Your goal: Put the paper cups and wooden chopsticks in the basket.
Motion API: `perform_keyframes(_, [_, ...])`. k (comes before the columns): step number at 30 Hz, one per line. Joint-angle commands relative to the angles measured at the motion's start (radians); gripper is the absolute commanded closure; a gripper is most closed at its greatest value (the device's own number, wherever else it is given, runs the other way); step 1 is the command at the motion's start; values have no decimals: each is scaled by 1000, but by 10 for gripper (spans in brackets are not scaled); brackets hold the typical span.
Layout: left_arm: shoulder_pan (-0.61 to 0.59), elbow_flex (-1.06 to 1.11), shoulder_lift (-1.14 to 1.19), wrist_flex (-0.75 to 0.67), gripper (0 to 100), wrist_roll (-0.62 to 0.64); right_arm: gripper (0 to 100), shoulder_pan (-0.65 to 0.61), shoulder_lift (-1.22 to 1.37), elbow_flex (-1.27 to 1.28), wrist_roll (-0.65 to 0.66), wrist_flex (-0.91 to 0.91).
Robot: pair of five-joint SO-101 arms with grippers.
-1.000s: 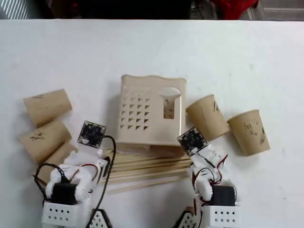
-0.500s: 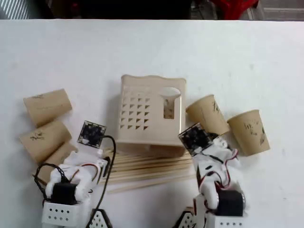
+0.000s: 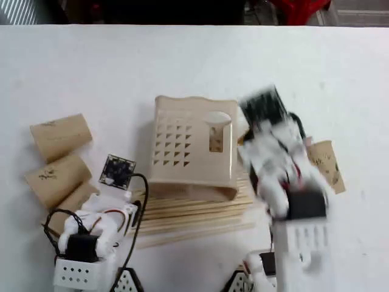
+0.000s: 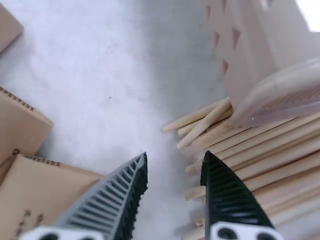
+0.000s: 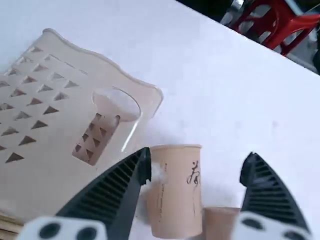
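The basket [image 3: 193,146] lay on its side on the bench [image 3: 121,67], with the wooden chopsticks [image 3: 194,210] piled against its near edge. The right tool [image 5: 197,161] hung spread over a paper cup [image 5: 175,195] just beside the basket. The left tool [image 4: 175,159], also spread, sat by the chopstick ends, with other cups [image 3: 59,137] farther left of the basket.

Overall light: bright and even across the white desk [image 3: 91,67], with no hard-edged shadow.
Shadows: soft and short, sitting close under things, none thrown far to a side.
Basket [image 3: 193,146]: a thin dark band lay under its near edge, over the chopsticks [image 3: 188,213].
Beyond the basket: the desk was washed almost plain white in the right wrist view.
Glare: a blown-out white patch past the basket's wall in the left wrist view.
Behind the basket: the room past the desk's far edge was dim.
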Motion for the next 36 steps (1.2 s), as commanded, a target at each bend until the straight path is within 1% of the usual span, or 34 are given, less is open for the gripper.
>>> perform_keyframes(1, [8,0,-7,5,812,0,714,-48,318,-207,-41,-21])
perform_keyframes(7, [8,0,-7,5,812,0,755,-96,697,-385,-48,-21])
perform_keyframes(10, [8,0,-7,5,812,0,757,-96,822,-446,-132,-22])
perform_keyframes(12, [8,0,-7,5,812,0,758,-94,885,-486,-166,-22])
perform_keyframes(14, [8,0,-7,5,812,0,758,-93,934,-522,-172,-25])
perform_keyframes(25, [8,0,-7,5,812,0,761,-90,1196,-735,-167,-24])
perform_keyframes(27, [8,0,-7,5,812,0,800,-90,1247,-755,-167,-27])
perform_keyframes(31, [8,0,-7,5,812,0,977,-85,1343,-829,-166,-48])
perform_keyframes(32, [8,0,-7,5,812,0,990,-77,1363,-850,-166,-53])
perform_keyframes(33, [8,0,-7,5,812,0,971,-70,1377,-872,-169,-53])
perform_keyframes(36, [8,0,-7,5,812,0,983,-39,1388,-928,-176,-48])
